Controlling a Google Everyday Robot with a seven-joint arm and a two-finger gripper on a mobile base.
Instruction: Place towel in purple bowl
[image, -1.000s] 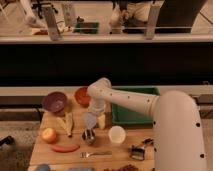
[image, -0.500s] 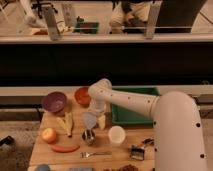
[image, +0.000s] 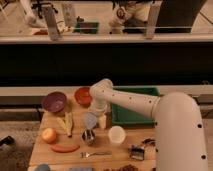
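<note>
At the near edge of the wooden surface (image: 50, 157) I see a metal utensil (image: 95, 154) lying flat. A long orange-red item (image: 65, 148) lies to its left, and to its right is a small dark object (image: 137, 151) that I can't identify. One row back, an apple (image: 49, 135) sits on the left and the white cup (image: 117, 135) stands upright on the right.

Beyond those two my gripper (image: 89, 136) hangs low over the middle of the surface. It points down from the white arm (image: 130, 102), which reaches in from the right. Its pale fingers stand spread wide, with nothing between them that I can make out.

The towel (image: 90, 120) lies right at the gripper on the near side, a pale grey-blue patch partly tucked under the wrist. It is very close to the fingers, but I can't tell whether they touch it. Left of the towel are bananas (image: 66, 123). Right of it is a pale finger of my gripper, next to the green bin (image: 127, 117).

Farther back, the purple bowl (image: 54, 101) stands at the surface's far left, apart from the towel, with the bananas lying between them. The orange-red bowl (image: 83, 96) is just beside it to the right, close to the arm's elbow.
</note>
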